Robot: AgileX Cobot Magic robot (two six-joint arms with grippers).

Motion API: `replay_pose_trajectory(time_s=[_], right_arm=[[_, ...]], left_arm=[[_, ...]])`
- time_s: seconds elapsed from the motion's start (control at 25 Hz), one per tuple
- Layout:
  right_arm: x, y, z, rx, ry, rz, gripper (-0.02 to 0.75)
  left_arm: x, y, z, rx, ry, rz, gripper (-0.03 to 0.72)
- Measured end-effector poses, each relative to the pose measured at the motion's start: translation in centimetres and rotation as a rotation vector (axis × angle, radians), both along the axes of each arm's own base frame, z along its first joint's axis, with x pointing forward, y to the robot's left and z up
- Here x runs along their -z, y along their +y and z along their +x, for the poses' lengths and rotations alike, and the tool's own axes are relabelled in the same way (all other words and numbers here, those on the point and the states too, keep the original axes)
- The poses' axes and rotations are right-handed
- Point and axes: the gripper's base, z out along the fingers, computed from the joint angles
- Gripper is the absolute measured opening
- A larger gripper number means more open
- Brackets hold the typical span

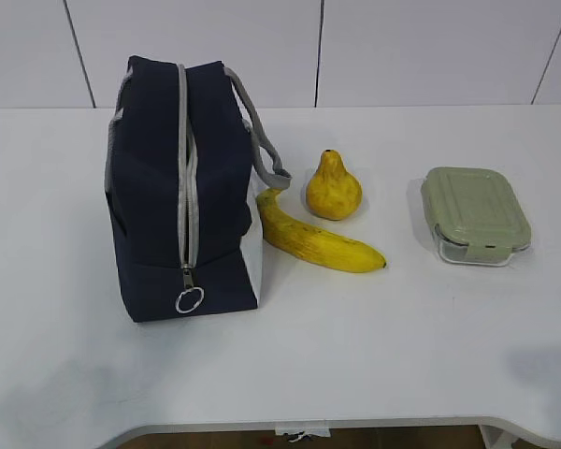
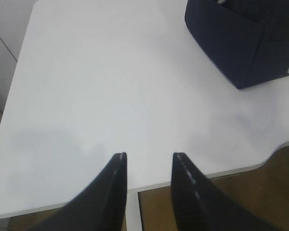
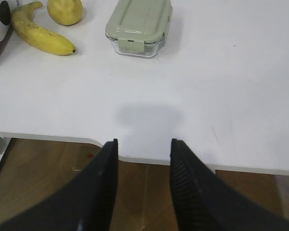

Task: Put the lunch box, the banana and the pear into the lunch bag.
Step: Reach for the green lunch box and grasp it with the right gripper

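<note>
**Operator:** Three things to pack, one of each: one lunch box, one banana, one pear. And one lunch bag to take them, standing on the bench at the left, its grey zipper run open as far as I can see, ring pull hanging at the near end.

**Second:** Where's the food sitting?

**Operator:** The banana lies just beside the bag, its far tip close to the bag's handle; the pear stands upright just behind it. The lunch box is well apart to the right, lid clipped on.

**Second:** How do you expect them to handle?

**Operator:** My guess: the box is stiff with hard, smooth walls, so I'd take it across the short sides, under the lid's rim. The banana is soft and bruises, so a gentle grip at mid-length. The pear is rounded and could roll or slip; I'd close on its wide belly. The bag is soft fabric and may sag, so the ring pull is the hold for working the zipper.

**Second:** And the pincers?

**Operator:** Two. The left pincer hangs over the bench's near edge, fingers apart, nothing between them. The right pincer is the same, apart and empty, with the box ahead of it.
</note>
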Motion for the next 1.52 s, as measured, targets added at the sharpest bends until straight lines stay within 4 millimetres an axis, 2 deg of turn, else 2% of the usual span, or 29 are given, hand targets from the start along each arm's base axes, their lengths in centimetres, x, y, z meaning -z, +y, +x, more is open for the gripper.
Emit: replay_pose_trajectory(time_s=[0.12,0.36,0.64,0.88,1.16,1.52], right_arm=[[0.0,0.0,0.0,0.0,0.0,0.0,0.298],[-0.1,0.0,0.9,0.001,0.062,0.002,0.414],[0.0,0.0,2.9,0.003,0.189,0.004,0.43],[-0.9,0.0,4.6,0.027,0.269,0.033,0.43],[-2.2,0.0,8.3,0.031,0.394,0.033,0.43],[-4.3,0.0,15.4,0.022,0.45,0.022,0.43]], left_arm=[[0.0,0.0,0.0,0.0,0.0,0.0,0.243],[0.0,0.0,0.0,0.0,0.0,0.0,0.243],[0.0,0.0,0.0,0.0,0.0,0.0,0.243],[0.0,0.0,0.0,0.0,0.0,0.0,0.243],[0.0,0.0,0.0,0.0,0.0,0.0,0.243],[0.0,0.0,0.0,0.0,0.0,0.0,0.243]])
